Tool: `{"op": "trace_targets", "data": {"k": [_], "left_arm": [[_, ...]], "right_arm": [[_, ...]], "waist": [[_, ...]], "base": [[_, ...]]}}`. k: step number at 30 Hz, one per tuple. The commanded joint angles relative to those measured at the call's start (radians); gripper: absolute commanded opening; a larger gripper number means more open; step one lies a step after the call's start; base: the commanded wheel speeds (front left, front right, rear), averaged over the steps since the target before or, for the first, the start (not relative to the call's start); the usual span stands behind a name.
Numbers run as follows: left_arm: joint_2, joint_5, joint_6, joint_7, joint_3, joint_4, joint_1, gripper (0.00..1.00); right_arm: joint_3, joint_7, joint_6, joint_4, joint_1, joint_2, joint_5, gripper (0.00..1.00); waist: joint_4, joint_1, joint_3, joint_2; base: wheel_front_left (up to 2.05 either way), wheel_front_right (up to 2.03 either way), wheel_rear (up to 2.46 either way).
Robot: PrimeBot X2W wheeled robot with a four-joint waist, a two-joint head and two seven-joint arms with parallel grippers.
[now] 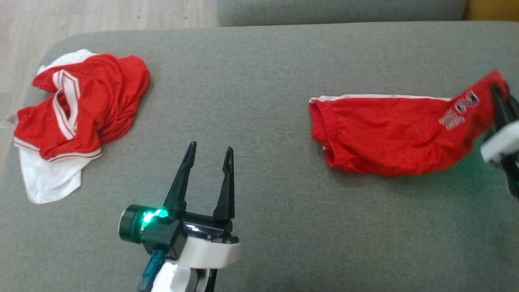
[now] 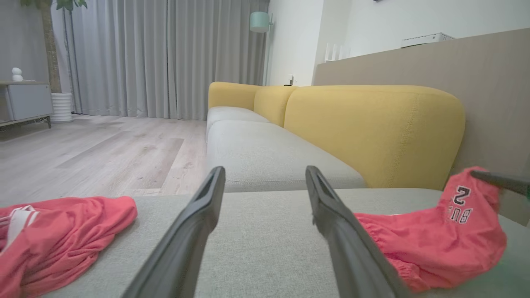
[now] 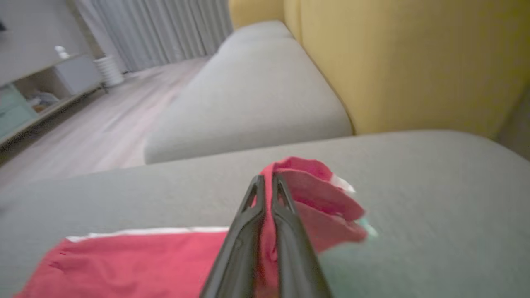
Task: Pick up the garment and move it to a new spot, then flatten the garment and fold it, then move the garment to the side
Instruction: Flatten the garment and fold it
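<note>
Red wrinkled shorts [image 1: 385,134] on gray woven cushion [image 1: 263,81], R claw [image 3: 267,179] clamped on raised corner; L claw [image 1: 211,147] spread, empty.

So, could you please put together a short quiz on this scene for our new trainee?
1. True or false: the left gripper is open and apart from the crumpled red and white jersey.
2. Which gripper holds the red shorts? A) left B) right C) neither
3. Fill in: the jersey lies on a grey ____.

Key
1. True: its fingers stand spread over bare fabric.
2. B: the right gripper is shut on one end of the shorts.
3. cushion
</note>
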Motion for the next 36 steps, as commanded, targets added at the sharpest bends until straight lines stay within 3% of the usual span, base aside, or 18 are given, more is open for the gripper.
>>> {"op": "trace_targets", "data": {"k": [1, 5, 12, 13, 14, 15, 22, 27, 32, 36], "left_arm": [[0.001, 0.002, -0.003, -0.005, 0.043, -0.026, -0.005, 1.0], [0.001, 0.002, -0.006, -0.005, 0.054, -0.022, 0.005, 1.0], [0.0, -0.004, -0.007, -0.005, 0.061, -0.022, 0.016, 1.0], [0.0, -0.004, -0.006, -0.005, 0.062, -0.022, 0.018, 1.0], [0.0, -0.005, -0.005, -0.005, 0.062, -0.023, 0.019, 1.0], [0.0, -0.006, -0.004, -0.005, 0.063, -0.023, 0.02, 1.0], [0.0, -0.003, 0.001, -0.005, 0.087, -0.024, 0.044, 1.0], [0.0, -0.003, -0.001, -0.005, 0.125, -0.014, 0.091, 1.0], [0.0, -0.007, -0.001, -0.005, 0.163, -0.003, 0.146, 1.0], [0.0, -0.009, -0.002, -0.005, 0.185, 0.02, 0.193, 1.0]], "right_arm": [[0.003, -0.015, 0.007, -0.048, -0.023, -0.003, -0.033, 0.0], [0.031, -0.015, 0.007, -0.151, -0.042, 0.062, -0.117, 0.0], [0.195, 0.047, 0.007, -0.256, 0.034, 0.18, -0.224, 0.0], [0.207, 0.058, 0.007, -0.261, 0.053, 0.191, -0.225, 0.25], [0.209, 0.06, 0.007, -0.265, 0.07, 0.2, -0.224, 0.93], [0.197, 0.052, 0.007, -0.264, 0.082, 0.205, -0.224, 1.0], [0.055, -0.01, 0.007, -0.318, 0.15, 0.179, -0.289, 1.0], [-0.171, -0.014, 0.007, -0.438, 0.286, 0.172, -0.411, 1.0], [-0.406, -0.015, 0.007, -0.554, 0.493, 0.241, -0.547, 1.0], [-0.506, -0.015, 0.007, -0.622, 0.633, 0.321, -0.632, 1.0]], "waist": [[0.016, -0.0001, -0.006, -0.0001], [0.044, -0.0001, -0.011, -0.0001], [0.081, -0.0001, -0.009, -0.0001], [0.083, -0.0001, -0.008, -0.0001], [0.084, -0.0001, -0.009, -0.0001], [0.084, -0.0001, -0.01, -0.0001], [0.05, -0.0001, -0.051, -0.0001], [-0.006, -0.0001, -0.125, -0.0001], [-0.042, -0.0001, -0.185, -0.0001], [-0.054, -0.0001, -0.222, -0.0001]], "base": [[0.0, 0.0, 0.0], [0.0, 0.0, 0.0], [0.0, 0.0, 0.0], [0.0, 0.0, 0.0], [0.0, 0.0, 0.0], [0.0, 0.0, 0.0], [0.0, 0.0, 0.0], [0.0, 0.0, 0.0], [0.0, 0.0, 0.0], [0.0, 0.0, 0.0]]}}
